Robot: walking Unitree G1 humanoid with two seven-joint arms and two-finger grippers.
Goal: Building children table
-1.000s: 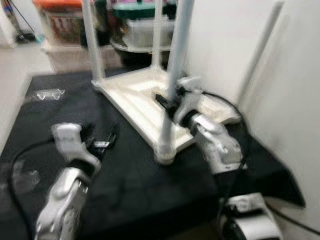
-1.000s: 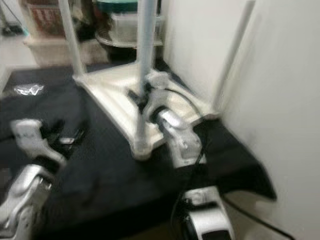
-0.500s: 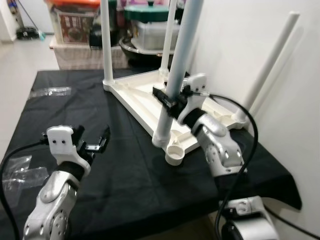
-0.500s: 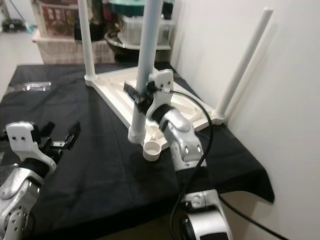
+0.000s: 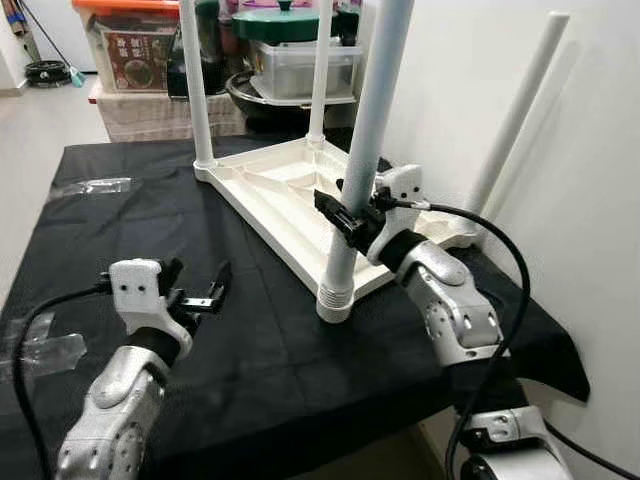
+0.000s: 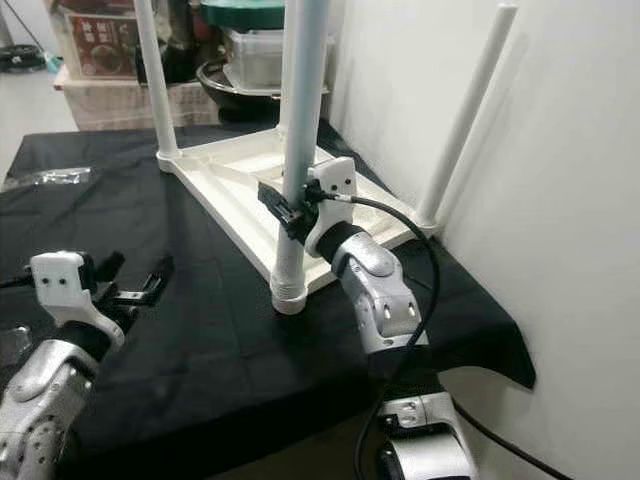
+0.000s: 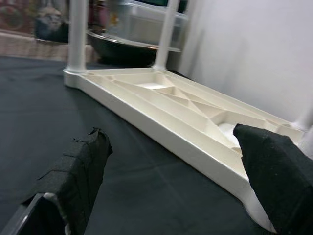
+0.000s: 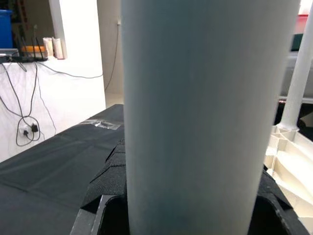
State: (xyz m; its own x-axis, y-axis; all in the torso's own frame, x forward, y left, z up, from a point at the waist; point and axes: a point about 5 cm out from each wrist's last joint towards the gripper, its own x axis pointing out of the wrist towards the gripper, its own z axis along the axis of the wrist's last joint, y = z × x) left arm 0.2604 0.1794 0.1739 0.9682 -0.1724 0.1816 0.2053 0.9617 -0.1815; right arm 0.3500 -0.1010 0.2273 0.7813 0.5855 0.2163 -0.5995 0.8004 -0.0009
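One slip risked cross-threading: my right gripper (image 5: 345, 212) clamped the table leg (image 5: 366, 140) upright in its corner socket (image 5: 334, 300), left gripper (image 5: 195, 290) open.

A bench (image 5: 260, 370) draped in a black cloth (image 5: 120, 220) carries everything, the cloth hanging over its edge at 4 o'clock. An upturned white table top (image 5: 290, 205) lies ribbed side up on the cloth from the centre toward 1 o'clock, with white legs standing up from its corners, and its nearest corner sits near the bench's middle. A strip of clear plastic (image 5: 95, 186) lies flat at 10 o'clock, and another clear piece (image 5: 45, 345) lies at 8 o'clock by the bench's edge.
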